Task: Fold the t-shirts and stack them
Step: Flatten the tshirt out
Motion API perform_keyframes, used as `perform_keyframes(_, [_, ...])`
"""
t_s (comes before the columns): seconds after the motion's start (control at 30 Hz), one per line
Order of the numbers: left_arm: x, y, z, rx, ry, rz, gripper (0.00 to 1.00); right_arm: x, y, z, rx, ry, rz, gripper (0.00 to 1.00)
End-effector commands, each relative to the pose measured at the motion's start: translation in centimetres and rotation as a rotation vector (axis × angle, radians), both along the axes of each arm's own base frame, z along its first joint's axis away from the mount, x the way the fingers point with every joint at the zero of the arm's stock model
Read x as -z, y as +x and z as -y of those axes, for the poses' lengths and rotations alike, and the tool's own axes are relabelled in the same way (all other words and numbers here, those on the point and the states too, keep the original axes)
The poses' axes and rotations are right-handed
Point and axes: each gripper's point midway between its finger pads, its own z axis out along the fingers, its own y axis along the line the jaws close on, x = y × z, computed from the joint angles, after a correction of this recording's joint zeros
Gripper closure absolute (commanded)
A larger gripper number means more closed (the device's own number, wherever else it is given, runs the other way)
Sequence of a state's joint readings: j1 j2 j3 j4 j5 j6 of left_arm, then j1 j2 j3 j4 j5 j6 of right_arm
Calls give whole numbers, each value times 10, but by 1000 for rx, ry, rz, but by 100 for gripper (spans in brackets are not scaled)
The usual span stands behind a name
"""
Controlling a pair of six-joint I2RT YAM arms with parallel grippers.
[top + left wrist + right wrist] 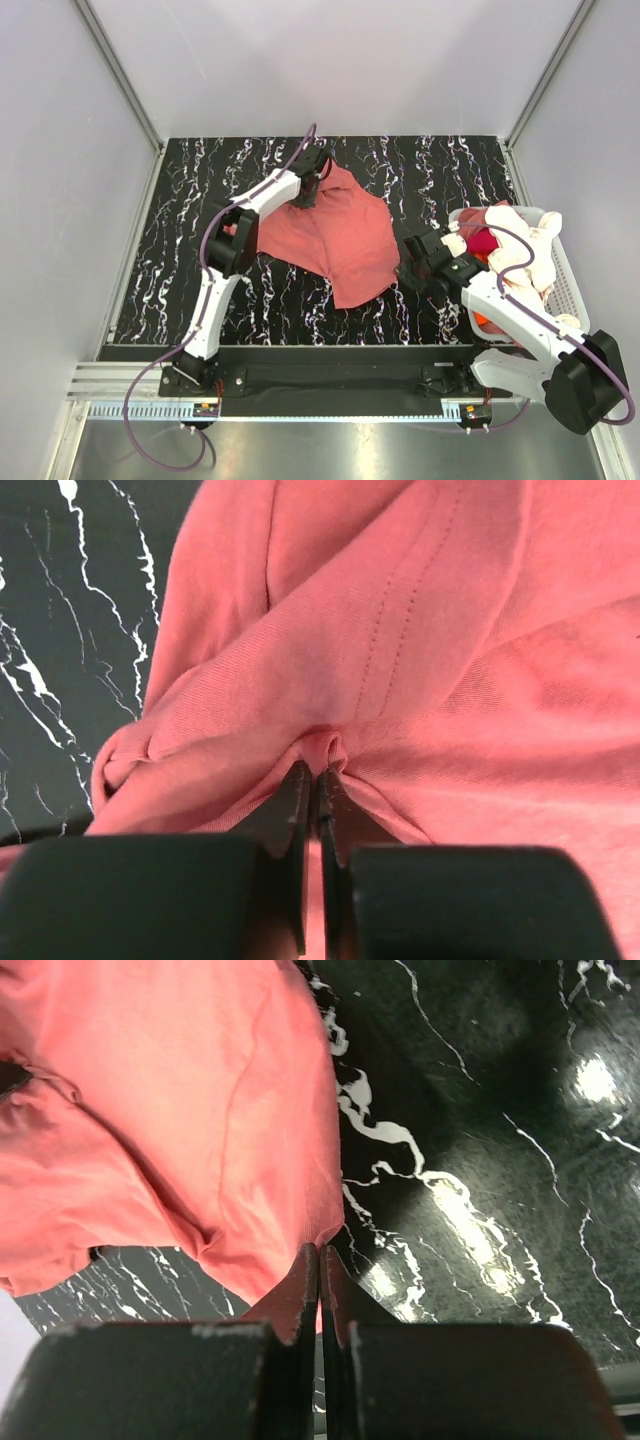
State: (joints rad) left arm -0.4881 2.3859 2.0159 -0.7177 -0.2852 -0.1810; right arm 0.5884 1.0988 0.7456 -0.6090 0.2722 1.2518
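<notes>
Inspected at mid-table: pink shirt. Lies unfolded and rumpled on the black, white-veined table, one corner toward the back left, a narrower end toward the front edge. Left gripper down on the far left corner of the cloth, its arm stretched forward from the left base. Left wrist view: fingertips pressed together on a small pucker of pink fabric, creases fanning out from the pinch, a stitched seam line running up beyond it, dark table showing to the left of the cloth. Finding: closed and gripping the pink shirt. Right gripper low at the right edge of the cloth, between it and the basket. Right wrist view: fingertips shut tight, a corner of the shirt's edge caught at the tips, a sliver of pink visible lower down between the fingers; remaining fabric spread up and to the left, bare table with lamp glare to the right. Finding: closed on the edge of the pink shirt. White slatted basket at the right side of the table, just beside the right arm and well apart from the left gripper. Contents, all bunched: cream shirt on top and draped over the far rim; magenta shirt at the left end; orange shirt only partly visible beneath the right arm.
</notes>
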Motion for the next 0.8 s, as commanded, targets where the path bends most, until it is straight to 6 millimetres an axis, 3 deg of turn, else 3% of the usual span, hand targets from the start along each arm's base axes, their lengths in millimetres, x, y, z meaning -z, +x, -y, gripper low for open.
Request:
perform_keyframes(0.0, [-56, 16, 5, -4, -41, 120, 100, -31, 17, -1, -11, -18, 110, 100])
perform_keyframes(0.07, [-97, 22, 4, -7, -66, 197, 100, -46, 31, 11, 23, -75, 171, 100])
perform_keyframes(0.1, [-138, 25, 1, -4, -74, 272, 100, -55, 42, 17, 10, -131, 205, 100])
perform_keyframes(0.13, [-163, 29, -1, -9, -83, 322, 100, -87, 63, 24, 45, -162, 285, 100])
perform_keyframes(0.2, [-252, 36, -10, -44, -136, 486, 100, -106, 103, 49, 75, -250, 305, 100])
perform_keyframes(0.23, [-309, 35, -13, -61, -191, 600, 100, -156, 128, 46, 83, -213, 394, 100])
perform_keyframes(0.27, [-341, 30, -22, -83, -223, 661, 100, -160, 150, 45, 71, -236, 385, 100])
perform_keyframes(0.3, [-370, 24, -27, -119, -275, 723, 100, -179, 167, 52, 47, -285, 418, 100])
perform_keyframes(0.33, [-421, 4, -38, -135, -344, 820, 100, -240, 185, 44, 27, -261, 540, 100])
perform_keyframes(0.37, [-440, -5, -45, -148, -379, 862, 100, -243, 205, 40, 1, -286, 533, 100])
perform_keyframes(0.4, [-467, -13, -49, -154, -434, 934, 100, -294, 210, 42, -4, -287, 617, 100])
perform_keyframes(0.43, [-501, -38, -64, -160, -472, 1004, 100, -309, 214, 42, -7, -293, 642, 100])
perform_keyframes(0.5, [-535, -60, -84, -187, -511, 1096, 100, -330, 217, 43, -26, -328, 676, 100])
perform_keyframes(0.53, [-544, -70, -94, -197, -520, 1116, 100, -351, 213, 46, -18, -333, 720, 100])
perform_keyframes(0.57, [-551, -90, -112, -215, -525, 1132, 100, -360, 206, 49, -20, -341, 738, 100])
perform_keyframes(0.6, [-547, -98, -114, -210, -558, 1117, 100, -362, 200, 53, -29, -364, 739, 100])
perform_keyframes(0.63, [-506, -92, -112, -220, -530, 1026, 100, -344, 197, 55, -40, -382, 696, 100])
perform_keyframes(0.67, [-492, -100, -114, -227, -538, 994, 100, -346, 182, 60, -34, -376, 699, 100])
perform_keyframes(0.7, [-492, -122, -113, -196, -590, 991, 100, -334, 174, 61, -34, -360, 675, 100])
perform_keyframes(0.73, [-435, -120, -108, -197, -559, 874, 100, -287, 169, 59, -71, -367, 576, 100])
perform_keyframes(0.77, [-412, -126, -106, -204, -567, 827, 100, -282, 151, 63, -70, -349, 574, 100])
